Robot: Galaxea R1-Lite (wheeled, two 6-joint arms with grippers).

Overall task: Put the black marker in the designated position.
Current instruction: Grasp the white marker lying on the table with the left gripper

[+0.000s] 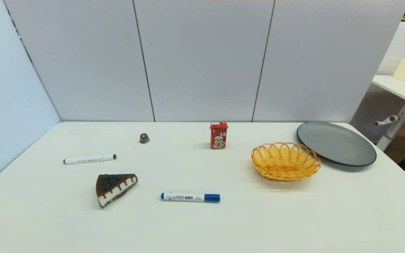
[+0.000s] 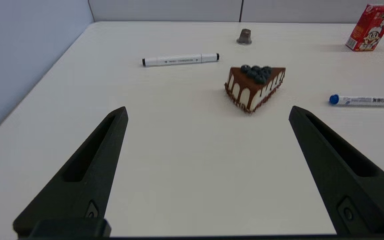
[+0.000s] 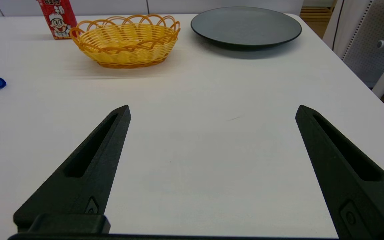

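Left arm moving: both grippers spread, marker untouched on the bench

Over toward the bench's far right corner sits a dark grey plate with nothing on it, and just off its near-left rim is a yellow wicker basket, which looks empty as well. A small red drink carton stands upright near the far edge, about midway along, with a little grey bell-shaped piece further left.

The black marker lies flat near the left edge, well apart from both containers. A wedge of chocolate cake lies just nearer than it, and a blue-capped marker lies mid-bench.

Neither arm shows from the head view. The left gripper hangs over the near left of the bench, fingers spread wide and holding nothing; the right gripper does likewise over the near right. The nearest part of the bench is bare white surface.
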